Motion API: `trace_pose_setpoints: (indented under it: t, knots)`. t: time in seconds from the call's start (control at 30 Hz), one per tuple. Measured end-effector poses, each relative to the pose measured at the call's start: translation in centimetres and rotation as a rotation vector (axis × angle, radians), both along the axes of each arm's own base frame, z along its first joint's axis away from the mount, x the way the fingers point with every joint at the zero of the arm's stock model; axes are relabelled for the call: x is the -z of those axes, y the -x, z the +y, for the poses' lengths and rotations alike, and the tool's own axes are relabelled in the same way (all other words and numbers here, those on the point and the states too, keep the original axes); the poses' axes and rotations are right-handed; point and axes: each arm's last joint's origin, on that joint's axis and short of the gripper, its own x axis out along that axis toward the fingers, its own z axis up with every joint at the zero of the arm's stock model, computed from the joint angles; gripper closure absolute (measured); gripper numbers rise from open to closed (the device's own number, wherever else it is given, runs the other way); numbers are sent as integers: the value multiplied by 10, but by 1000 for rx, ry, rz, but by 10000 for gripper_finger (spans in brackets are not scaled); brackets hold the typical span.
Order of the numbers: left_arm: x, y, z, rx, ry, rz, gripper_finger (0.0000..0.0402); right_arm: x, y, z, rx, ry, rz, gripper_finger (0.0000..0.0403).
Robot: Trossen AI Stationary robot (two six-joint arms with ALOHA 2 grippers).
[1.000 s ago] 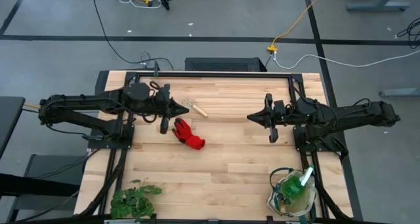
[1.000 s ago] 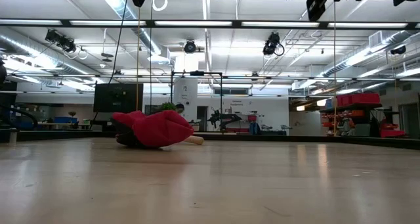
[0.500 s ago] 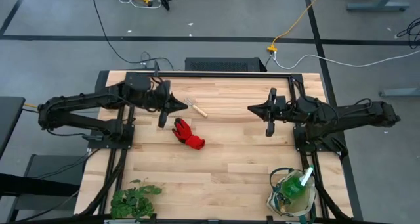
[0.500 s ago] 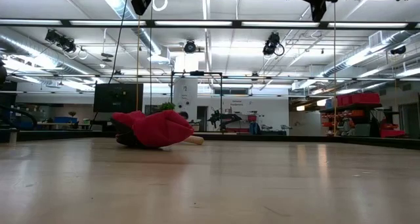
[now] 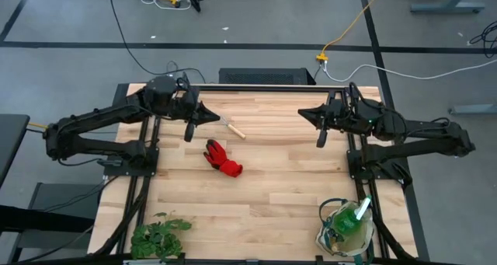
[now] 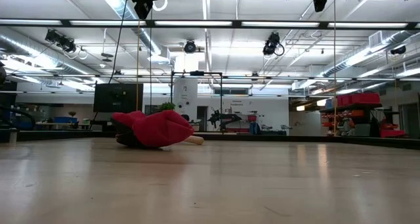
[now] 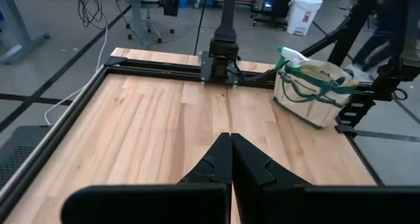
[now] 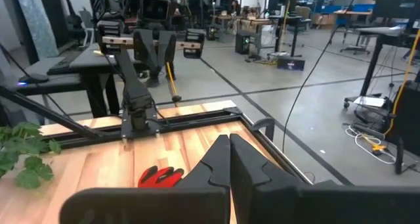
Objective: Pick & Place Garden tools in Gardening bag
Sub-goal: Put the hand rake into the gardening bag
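The red glove (image 5: 223,158) lies flat on the table's middle left, also seen in the low view (image 6: 154,129) and the right wrist view (image 8: 161,177). A wooden-handled hand rake (image 5: 231,127) lies just beyond it toward the far edge. The cream gardening bag (image 5: 345,228) with green trim stands at the near right corner and holds a green spray bottle (image 5: 357,213); the left wrist view shows the bag (image 7: 314,92) too. My left gripper (image 5: 216,116) is shut, raised above the table beside the rake's head. My right gripper (image 5: 301,114) is shut, raised at the far right.
A leafy green plant bunch (image 5: 159,235) lies at the near left corner. A dark metal frame (image 5: 256,87) runs along the table's far edge and sides. Bare wood lies between the glove and the bag.
Both grippers have stayed shut. My left gripper has swung toward the table's far edge, past the rake's head. My right gripper has risen and swung toward the far edge, tipping up to about level. The glove, rake and bag have not moved.
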Motion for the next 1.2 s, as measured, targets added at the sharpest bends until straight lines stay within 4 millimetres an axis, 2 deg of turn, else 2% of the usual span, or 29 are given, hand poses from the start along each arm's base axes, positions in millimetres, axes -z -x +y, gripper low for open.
trace_pose_setpoints:
  t: [0.37, 0.7, 0.93, 1.2]
  knots:
    - [8, 0, 12, -105, -17, 77, 399, 1, 0, -1, 7, -4, 5, 403]
    - [-11, 1, 17, -160, -85, 211, 399, 1, 0, -2, 44, -1, 6, 403]
    - [-18, -13, 25, -174, -130, 289, 399, 4, 1, -4, 63, -29, 30, 403]
    - [1, -34, 34, -136, -137, 384, 399, 6, 1, -4, 62, -31, 54, 403]
